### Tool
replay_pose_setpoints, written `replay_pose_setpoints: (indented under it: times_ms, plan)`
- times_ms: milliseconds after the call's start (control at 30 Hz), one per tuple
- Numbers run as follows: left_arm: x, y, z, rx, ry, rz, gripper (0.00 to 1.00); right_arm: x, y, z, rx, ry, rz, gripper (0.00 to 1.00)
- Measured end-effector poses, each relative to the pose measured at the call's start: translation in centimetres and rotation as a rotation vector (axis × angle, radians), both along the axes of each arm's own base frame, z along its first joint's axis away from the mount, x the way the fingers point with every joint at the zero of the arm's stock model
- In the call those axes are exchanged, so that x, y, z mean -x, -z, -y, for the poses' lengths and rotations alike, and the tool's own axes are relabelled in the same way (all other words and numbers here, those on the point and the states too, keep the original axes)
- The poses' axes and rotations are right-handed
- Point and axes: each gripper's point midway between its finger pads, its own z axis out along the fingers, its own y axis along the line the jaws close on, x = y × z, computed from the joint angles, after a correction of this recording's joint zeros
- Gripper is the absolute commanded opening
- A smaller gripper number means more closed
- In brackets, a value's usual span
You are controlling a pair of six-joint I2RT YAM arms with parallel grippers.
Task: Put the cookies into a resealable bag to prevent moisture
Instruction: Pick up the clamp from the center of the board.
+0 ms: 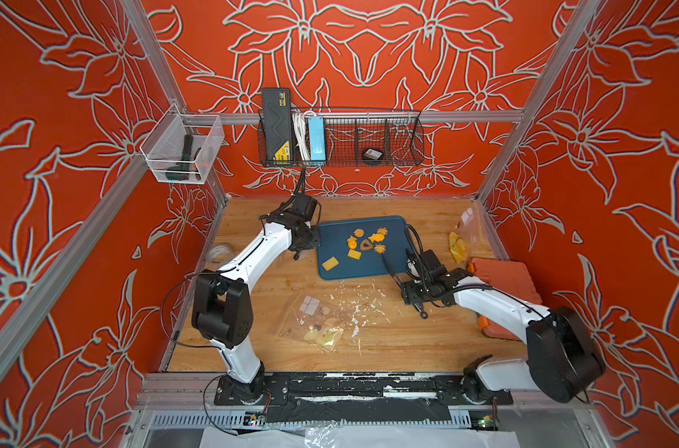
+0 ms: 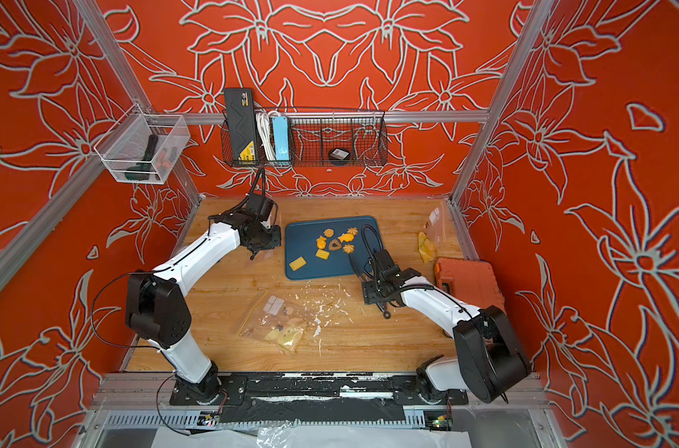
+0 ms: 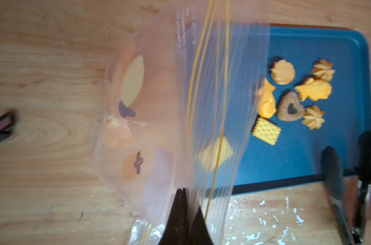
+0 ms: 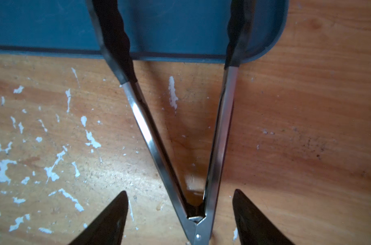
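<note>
the left gripper [image 3: 183, 192] is pinched closed on the edge of a clear resealable bag [image 3: 159, 95], which hangs beside the blue tray [image 3: 307, 42]. the cookies [image 3: 290, 99] lie clustered on that tray just past the bag, with one square cracker [image 1: 330, 263] set apart, nearer this gripper. the right gripper [image 4: 179, 192] stands wide, its jaws either side of the hinge of metal tongs [image 4: 146, 131] without touching them; the tongs lie on the wooden table [image 4: 307, 127] with their black tips over the tray's rim, apart from the cookies.
</note>
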Motion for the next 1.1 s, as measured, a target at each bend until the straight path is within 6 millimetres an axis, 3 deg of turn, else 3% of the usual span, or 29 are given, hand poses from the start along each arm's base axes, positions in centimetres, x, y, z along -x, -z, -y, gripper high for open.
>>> replay_pose_setpoints:
  times_ms: [200, 300, 467, 700, 867, 1100]
  plan:
    - [1.1, 3.3, 0.4, 0.044, 0.042, -0.032, 0.0, -0.6, 1.9, 0.1, 0.01, 0.012, -0.034, 0.73]
    - [1.9, 4.0, 0.2, 0.074, 0.061, -0.027, 0.0, -1.0, 2.2, -0.1, 0.005, 0.011, -0.027, 0.7]
    - [2.9, 2.8, 0.7, 0.152, 0.123, 0.037, 0.0, -1.6, 2.5, -0.4, -0.012, 0.019, 0.004, 0.64]
    - [2.4, 1.0, 2.0, 0.217, 0.183, 0.113, 0.0, -2.4, 2.7, -0.7, -0.036, 0.039, 0.049, 0.61]
    - [2.3, 0.8, 2.2, 0.231, 0.195, 0.122, 0.0, -2.8, 2.8, -0.5, -0.026, 0.053, 0.064, 0.78]
    - [2.3, 0.7, 2.4, 0.245, 0.207, 0.123, 0.0, -3.6, 3.1, -0.4, 0.01, 0.063, 0.086, 0.75]
